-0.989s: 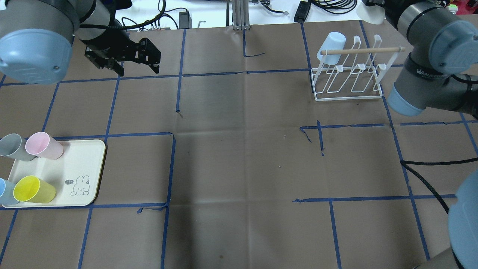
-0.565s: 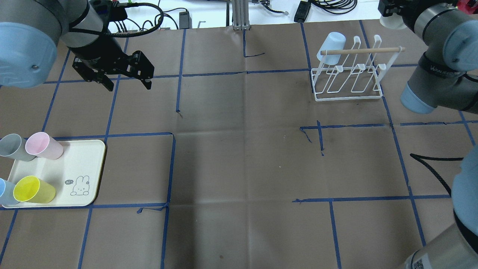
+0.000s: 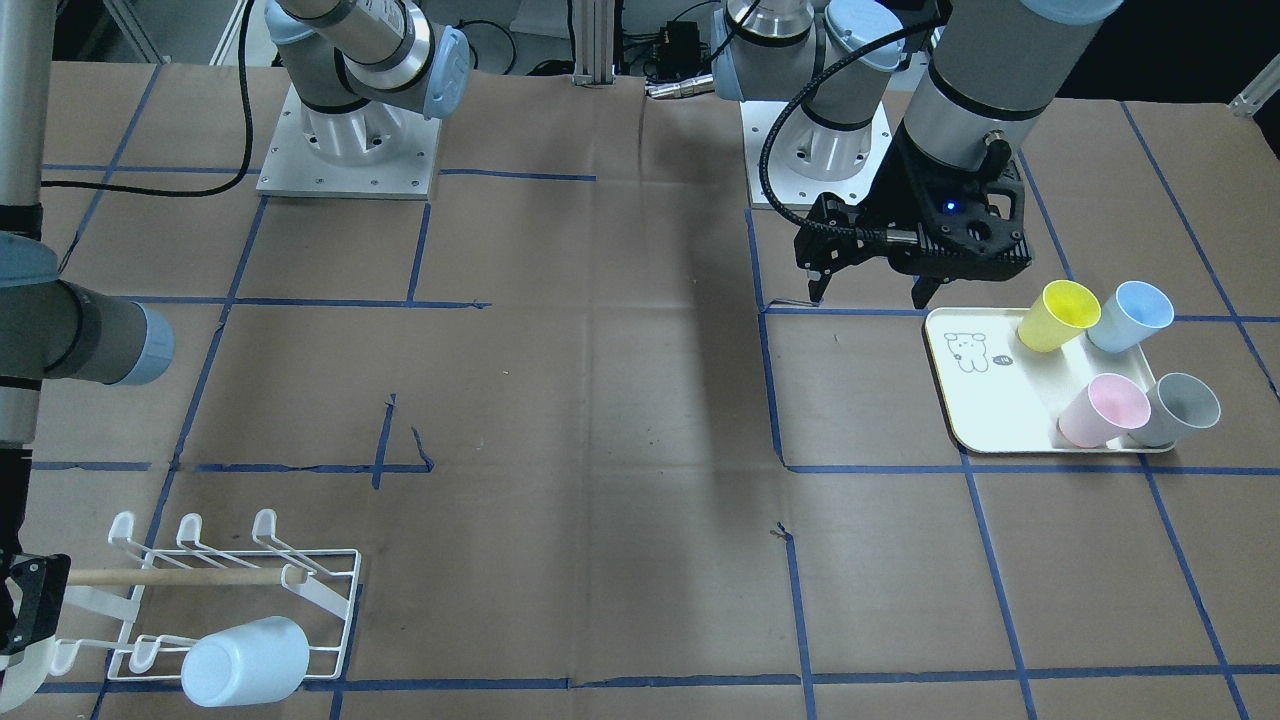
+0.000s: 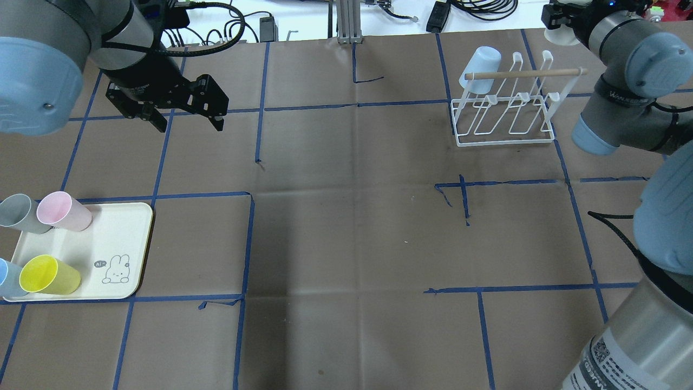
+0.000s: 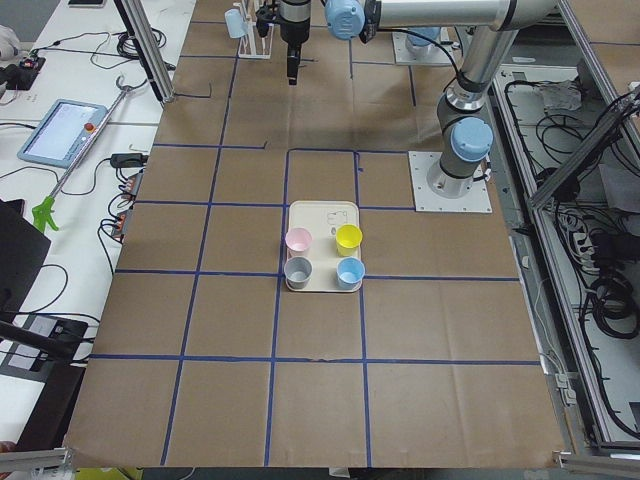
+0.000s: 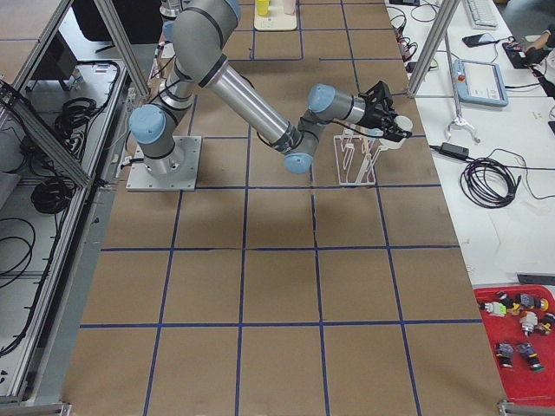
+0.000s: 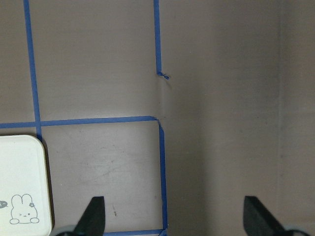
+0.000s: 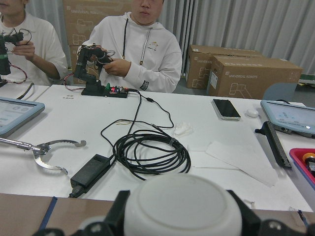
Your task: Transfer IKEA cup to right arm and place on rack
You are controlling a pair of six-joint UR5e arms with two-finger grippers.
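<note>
My right gripper [image 8: 181, 223] is shut on a white cup [image 8: 182, 201], held bottom toward the wrist camera. It hangs beyond the far right end of the white wire rack [image 4: 503, 116], at the table's back edge [image 4: 557, 33]. A pale blue cup [image 4: 479, 65] sits upside down on the rack's left prong, under the wooden dowel [image 4: 525, 73]. My left gripper [image 4: 183, 116] is open and empty, above bare table behind the cream tray [image 4: 116, 233]. Its fingertips [image 7: 94, 216] show wide apart in the left wrist view.
The tray holds a pink cup [image 4: 62, 211], a grey cup [image 4: 19, 212], a yellow cup [image 4: 48, 275] and a blue cup [image 4: 5, 276]. Blue tape lines cross the brown table. Cables and people are beyond the back edge [image 8: 142, 49].
My left gripper has moved nearer over the table, toward the tray side. My right arm has swung, carrying the white cup a little to the right behind the rack.
</note>
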